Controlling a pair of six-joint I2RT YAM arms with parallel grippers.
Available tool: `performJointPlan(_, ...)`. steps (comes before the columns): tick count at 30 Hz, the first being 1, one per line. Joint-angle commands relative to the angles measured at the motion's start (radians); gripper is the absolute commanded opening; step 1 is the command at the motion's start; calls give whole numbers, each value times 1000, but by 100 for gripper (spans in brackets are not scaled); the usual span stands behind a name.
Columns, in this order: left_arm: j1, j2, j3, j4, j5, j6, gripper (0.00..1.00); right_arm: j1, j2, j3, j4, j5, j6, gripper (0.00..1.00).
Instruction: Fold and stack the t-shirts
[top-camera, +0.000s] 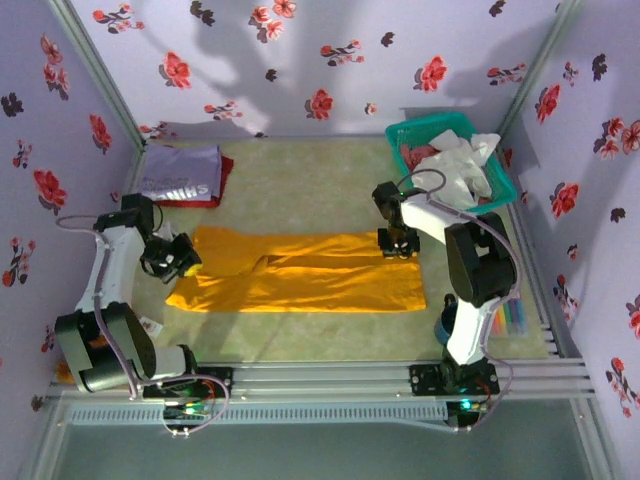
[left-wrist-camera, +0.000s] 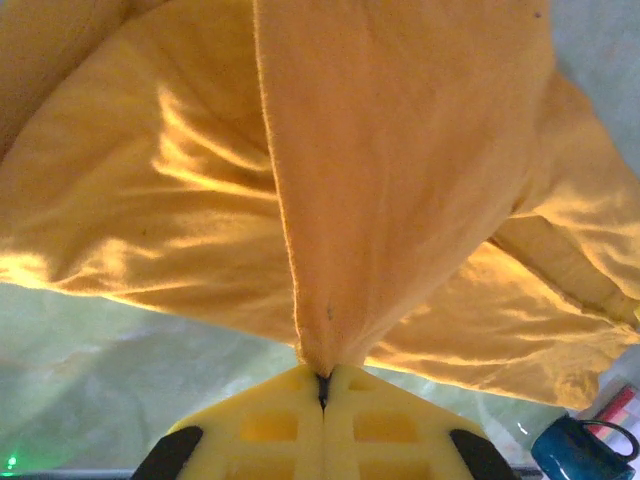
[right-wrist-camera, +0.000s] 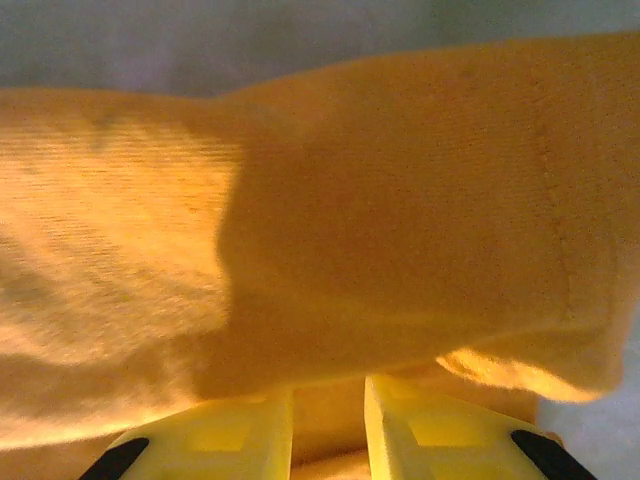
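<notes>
Floral walls (top-camera: 300, 70) are framing the worktop (top-camera: 300, 335); the left tool (left-wrist-camera: 322, 385) is pinching the orange t-shirt (top-camera: 300, 272) ahead of it, the right tool (right-wrist-camera: 328, 400) is straddling its cloth, grip unclear.

The orange shirt (right-wrist-camera: 330, 250) runs off both sides of the right wrist view and drapes over the tips of the right fingers (right-wrist-camera: 225, 435), so whether they pinch it cannot be told. The left fingers (left-wrist-camera: 270, 425) are cut off at the bottom edge. From above, the lavender shirt (top-camera: 180, 170) hides most of a red shirt (top-camera: 226, 178); its lettering is too small to read with certainty.
</notes>
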Motion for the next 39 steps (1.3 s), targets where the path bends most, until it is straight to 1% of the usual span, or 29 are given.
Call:
performJointPlan(1, 14, -10, -71, 35, -61, -42, 0, -13, 50, 48, -17, 50, 3, 25)
performJointPlan(6, 18, -8, -149, 84, -91, -66, 0, -11, 42, 75, -49, 74, -18, 25)
performJointPlan(8, 21, 6, -173, 104, -103, -67, 0, -6, 11, 83, -61, 59, -35, 25)
performJointPlan(11, 21, 34, -174, 118, -73, -57, 0, 23, -85, 92, -58, -12, -31, 27)
performJointPlan(13, 21, 39, -145, 101, -73, -51, 0, 68, -136, 102, -55, -55, 4, 28)
performJointPlan(15, 22, 35, -98, 90, -44, -50, 0, 141, -175, 106, -21, -99, 62, 29)
performJointPlan(17, 21, 45, -37, 71, -35, -47, 0, 223, -192, 99, 56, -139, 122, 30)
performJointPlan(19, 21, 71, 26, 58, -30, -43, 0, 302, -189, 85, 169, -178, 186, 30)
performJointPlan(21, 21, 118, 81, 55, -21, -35, 0, 378, -159, 85, 288, -188, 254, 30)
performJointPlan(22, 22, 142, 98, 58, -13, -32, 0, 408, -135, 104, 308, -179, 279, 30)
performJointPlan(24, 21, 204, 125, 75, 9, -24, 0, 465, -63, 185, 295, -140, 323, 29)
performJointPlan(26, 21, 257, 149, 79, 23, -13, 0, 521, 16, 278, 263, -102, 332, 27)
performJointPlan(28, 21, 288, 169, 82, 28, -2, 0, 571, 98, 381, 219, -90, 324, 27)
performJointPlan(30, 21, 307, 189, 82, 35, 6, 0, 615, 171, 466, 198, -93, 347, 27)
performJointPlan(34, 21, 343, 233, 74, 41, 25, 0, 661, 253, 529, 260, -116, 436, 27)
performJointPlan(36, 22, 362, 246, 73, 45, 32, 0, 675, 292, 571, 254, -109, 462, 27)
performJointPlan(39, 21, 381, 248, 85, 53, 34, 0, 684, 352, 637, 218, -107, 456, 26)
